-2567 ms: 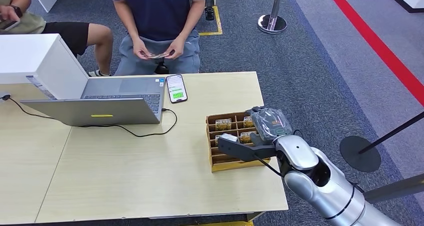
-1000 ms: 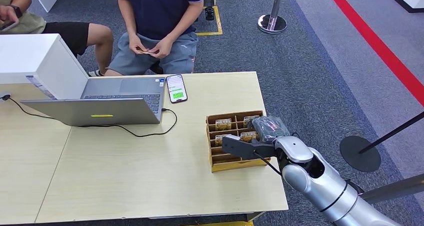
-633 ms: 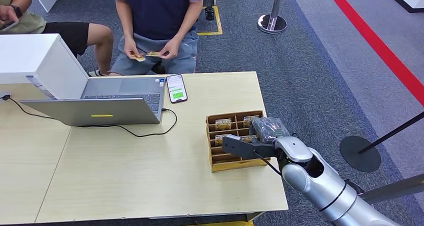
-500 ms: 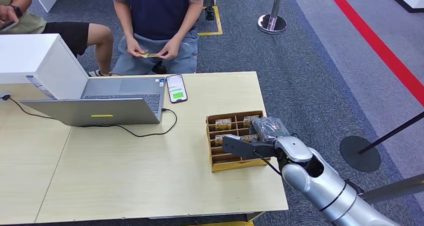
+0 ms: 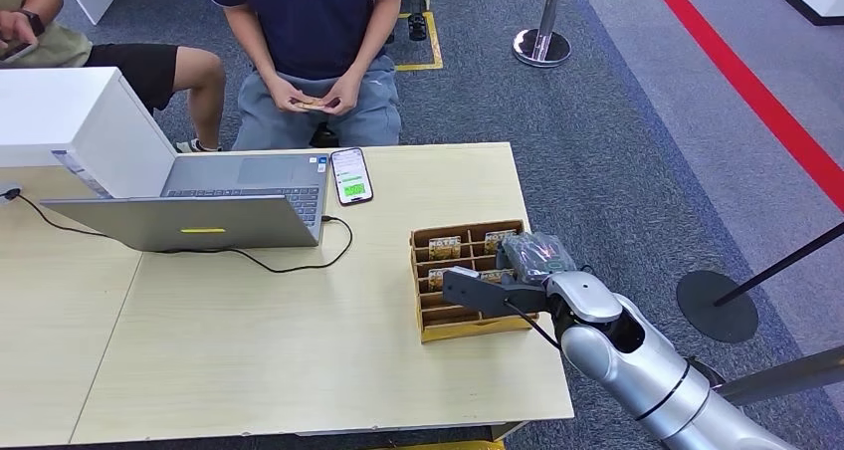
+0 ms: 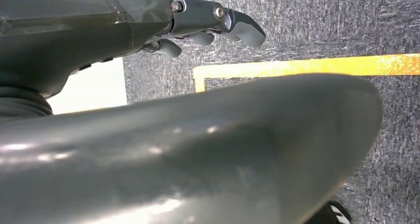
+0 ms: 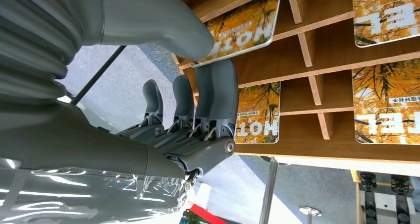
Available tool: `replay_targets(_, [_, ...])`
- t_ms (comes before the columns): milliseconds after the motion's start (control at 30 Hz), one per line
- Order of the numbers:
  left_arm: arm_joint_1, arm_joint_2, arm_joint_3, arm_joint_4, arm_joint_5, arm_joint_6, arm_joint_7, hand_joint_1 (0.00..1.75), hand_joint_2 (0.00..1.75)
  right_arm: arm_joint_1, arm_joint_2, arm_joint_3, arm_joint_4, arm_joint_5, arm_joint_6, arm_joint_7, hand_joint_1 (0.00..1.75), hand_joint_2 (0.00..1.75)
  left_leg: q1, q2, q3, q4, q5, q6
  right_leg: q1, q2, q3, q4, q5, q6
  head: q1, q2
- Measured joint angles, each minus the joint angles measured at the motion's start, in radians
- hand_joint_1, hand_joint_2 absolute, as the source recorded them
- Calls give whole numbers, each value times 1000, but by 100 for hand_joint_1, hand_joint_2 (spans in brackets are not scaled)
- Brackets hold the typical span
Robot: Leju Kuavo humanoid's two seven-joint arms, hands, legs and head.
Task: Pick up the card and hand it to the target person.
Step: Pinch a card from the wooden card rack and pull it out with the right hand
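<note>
Risk: right hand (image 7: 198,110) has thumb and fingers closing round card (image 7: 242,28) in wooden rack (image 5: 426,323), hold unconfirmed; thin edge could slip, snag divider w/ lift

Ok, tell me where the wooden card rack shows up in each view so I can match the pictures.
Head view: the wooden card rack sits near the table's right edge, under the right hand.
Right wrist view: the rack's compartments span the picture beyond the fingers.
Left wrist view: not in it; carpet and a yellow floor line.
Shared landmark: the orange hotel cards in the slots.
</note>
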Motion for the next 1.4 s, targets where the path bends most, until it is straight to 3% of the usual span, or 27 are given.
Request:
replay_targets(600, [0,0,0,0,1,0,-1,0,0,-2,0,0,13,-3,0,0,115,175,0,0,0,0,0,0,0,0,0,0,0,0,0,0])
replay_targets(1033, [0,0,0,0,3,1,-1,0,0,-2,0,0,20,-15,-5,-2,98,175,0,0,0,0,0,0,0,0,0,0,0,0,0,0])
replay_targets(1133, [0,0,0,0,3,1,0,0,0,-2,1,0,25,-17,-8,-2,106,175,0,0,0,0,0,0,0,0,0,0,0,0,0,0])
replay_targets(1333, [0,0,0,0,5,3,0,0,0,-2,3,0,33,-19,-9,-3,147,175,0,0,0,0,0,0,0,0,0,0,0,0,0,0])
replay_targets(1400, [0,0,-1,0,5,0,2,0,87,-3,4,0,34,-21,-9,-4,151,175,0,0,0,0,0,0,0,0,0,0,0,0,0,0])
